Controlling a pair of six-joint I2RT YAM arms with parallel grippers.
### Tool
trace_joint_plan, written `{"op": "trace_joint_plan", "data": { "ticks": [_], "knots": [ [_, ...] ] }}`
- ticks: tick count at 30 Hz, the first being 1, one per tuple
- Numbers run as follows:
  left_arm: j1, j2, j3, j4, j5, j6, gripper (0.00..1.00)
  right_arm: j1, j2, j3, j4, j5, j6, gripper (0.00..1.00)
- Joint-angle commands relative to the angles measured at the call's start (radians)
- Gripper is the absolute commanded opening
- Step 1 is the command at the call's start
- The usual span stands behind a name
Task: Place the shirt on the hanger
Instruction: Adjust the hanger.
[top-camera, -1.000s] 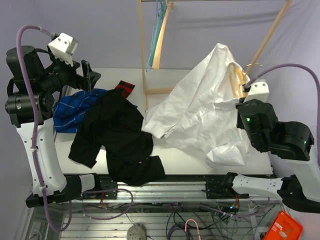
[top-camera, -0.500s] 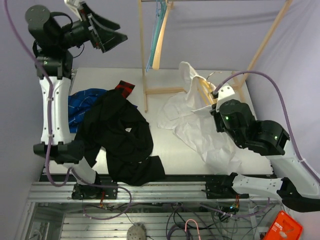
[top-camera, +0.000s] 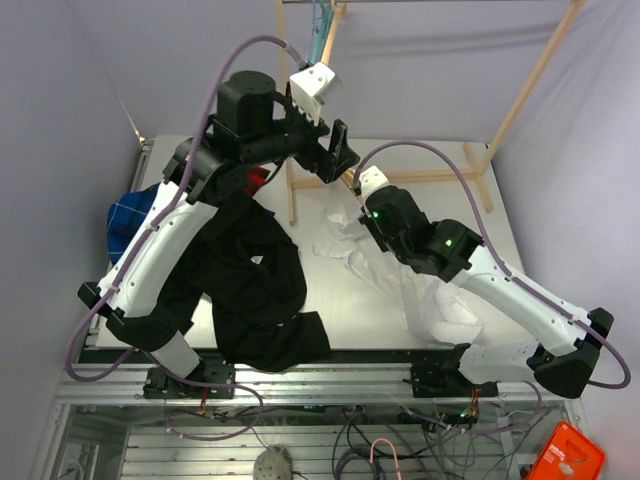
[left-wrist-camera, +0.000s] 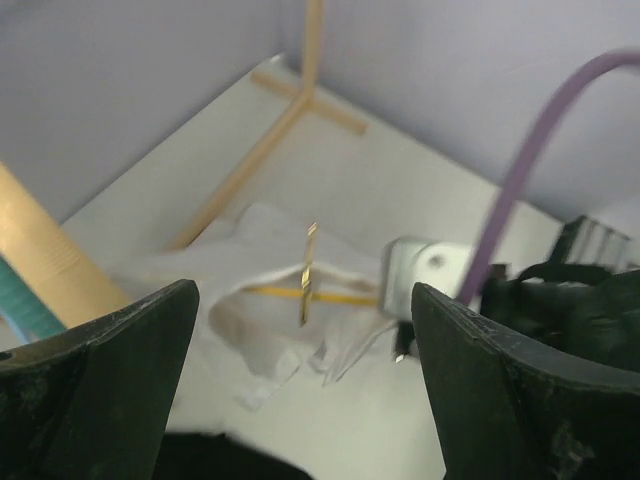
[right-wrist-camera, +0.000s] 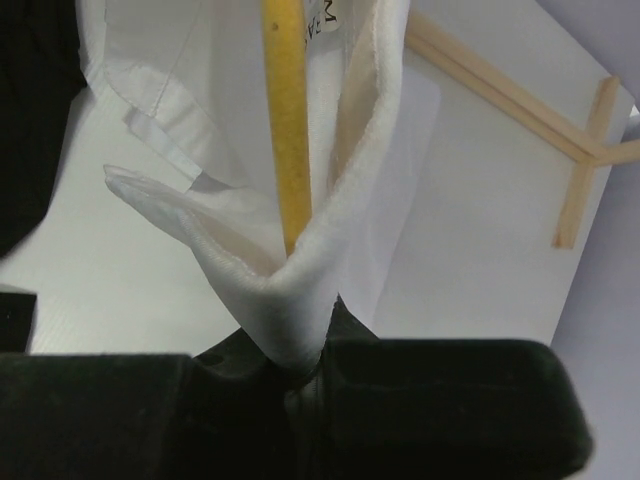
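Pinching shirt (right-wrist-camera: 290, 315), hanger (right-wrist-camera: 286, 130) inside, label (right-wrist-camera: 325, 18) illegible

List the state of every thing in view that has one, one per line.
shirt, mostly crumpled on the table, one fold pinched
hanger, partly inside that fold
right pincer, shut on the shirt
left pincer, open, empty
black garment, heaped on the table
blue plaid shirt, bunched, partly hidden
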Motion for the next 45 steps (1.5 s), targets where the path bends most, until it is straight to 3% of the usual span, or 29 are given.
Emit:
{"op": "trace_joint_plan", "data": {
  "ticks": [1, 4, 6, 17, 26, 42, 45],
  "knots": [
    [-0.033, -0.027, -0.060, -0.050, -0.330, 0.029, 0.98, -0.043, -0.024, -0.004, 0.146, -0.044, -0.046, 0.00],
    [-0.070, -0.024, -0.071, -0.031, -0.542, -0.015, 0.98, -0.045, -0.049, -0.029, 0.164, -0.054, -0.049, 0.00],
    [-0.088, -0.022, -0.080, -0.018, -0.607, -0.030, 0.98, -0.047, -0.064, -0.042, 0.173, -0.070, -0.050, 0.00],
    [-0.145, 0.016, -0.028, -0.043, -0.486, -0.054, 0.98, -0.047, -0.089, -0.074, 0.162, -0.082, -0.047, 0.00],
    [-0.162, -0.020, -0.006, -0.092, -0.522, -0.037, 0.98, -0.047, -0.098, -0.110, 0.162, -0.068, -0.055, 0.00],
    [-0.163, 0.058, -0.011, -0.083, -0.399, -0.158, 1.00, -0.047, -0.071, -0.070, 0.182, -0.129, -0.047, 0.00],
    [-0.168, 0.080, 0.001, -0.084, -0.407, -0.191, 0.91, -0.047, -0.070, -0.065, 0.183, -0.141, -0.046, 0.00]
  ]
}}
